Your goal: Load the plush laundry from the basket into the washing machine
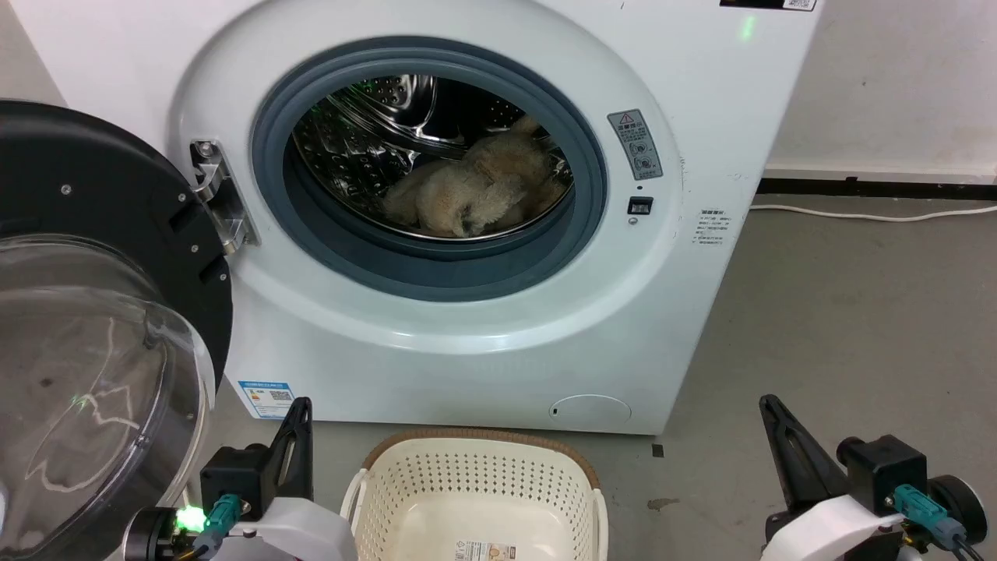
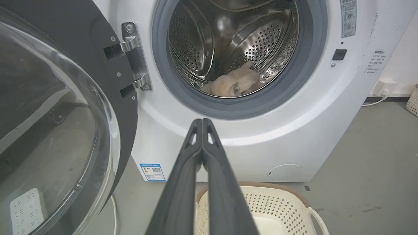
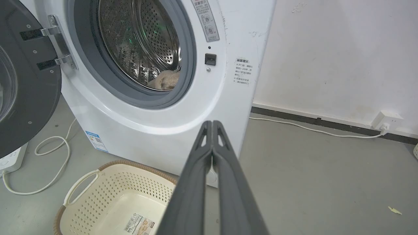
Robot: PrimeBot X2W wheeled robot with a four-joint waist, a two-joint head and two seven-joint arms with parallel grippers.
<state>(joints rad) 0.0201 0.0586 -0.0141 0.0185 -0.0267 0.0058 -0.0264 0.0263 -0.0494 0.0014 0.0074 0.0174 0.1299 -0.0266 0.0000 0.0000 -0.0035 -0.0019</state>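
The fluffy cream-beige plush laundry (image 1: 475, 191) lies low inside the shiny perforated steel drum (image 1: 358, 140) of the large white front-loading washing machine (image 1: 483, 351), behind its grey door gasket (image 1: 436, 269). The small cream-white perforated plastic basket (image 1: 483, 475) with a brown woven rim stands on the floor just in front of the machine, its bottom bare save for a printed label (image 3: 138, 223). The black-rimmed clear bubble door (image 1: 93, 179) hangs swung wide on a metal hinge (image 1: 222, 199) at the robot's left, close beside the left pincer (image 2: 202, 121), and the drum mouth stands open above the basket. The left pincer and the right pincer (image 3: 212, 123) are both clenched on nothing, long dark fingers pressed together. They are held low on either side of the basket and point toward the machine. A grey warning sticker (image 1: 635, 144) sits right of the opening and a blue-edged label (image 1: 266, 397) at the front's lower left corner. The grey concrete floor (image 1: 841, 327) meets a white wall (image 3: 343, 49) at a black skirting strip (image 1: 880, 188), along which a white cable (image 1: 872, 216) runs to a wall socket (image 3: 387, 118). Under the door lie a white power strip (image 3: 13, 160) and a looped white cord (image 3: 69, 150).
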